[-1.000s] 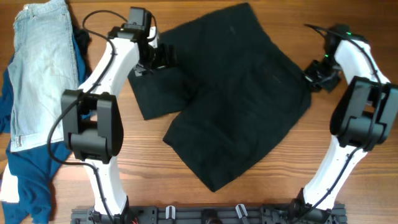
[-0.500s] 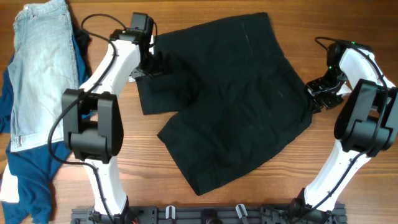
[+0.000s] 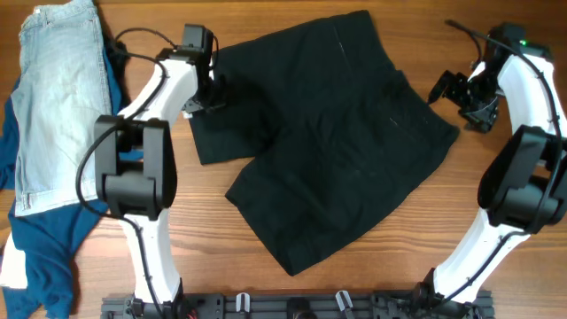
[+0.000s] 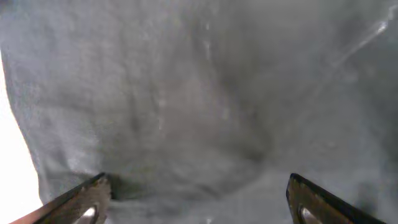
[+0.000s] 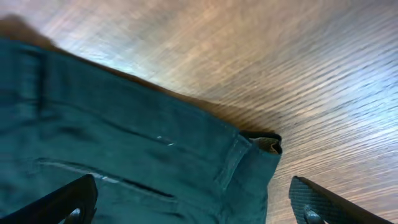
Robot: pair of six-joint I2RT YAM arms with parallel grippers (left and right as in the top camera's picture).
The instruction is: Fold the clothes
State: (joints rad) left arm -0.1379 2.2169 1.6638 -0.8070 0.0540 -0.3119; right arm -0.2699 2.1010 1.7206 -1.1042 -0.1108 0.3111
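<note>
- Looking down from overhead, the black shorts (image 3: 337, 142) are lying spread and skewed mid-counter (image 3: 204, 221). The left arm is stretching far forward, its left pincer (image 3: 213, 91) at the cloth's upper-left edge. The right arm is bending inward, its right pincer (image 3: 454, 89) just beside the right edge.
- At the left wrist, the left pincer (image 4: 198, 180) is standing wide open with fabric filling the view underneath. Closing here is risking a two-layer pinch and a dragged wrinkle, I reckon.
- At the right wrist, the right pincer (image 5: 191, 180) is gaping, holding nothing, above the waistband corner. If lowered off-edge, it could be missing the cloth.
</note>
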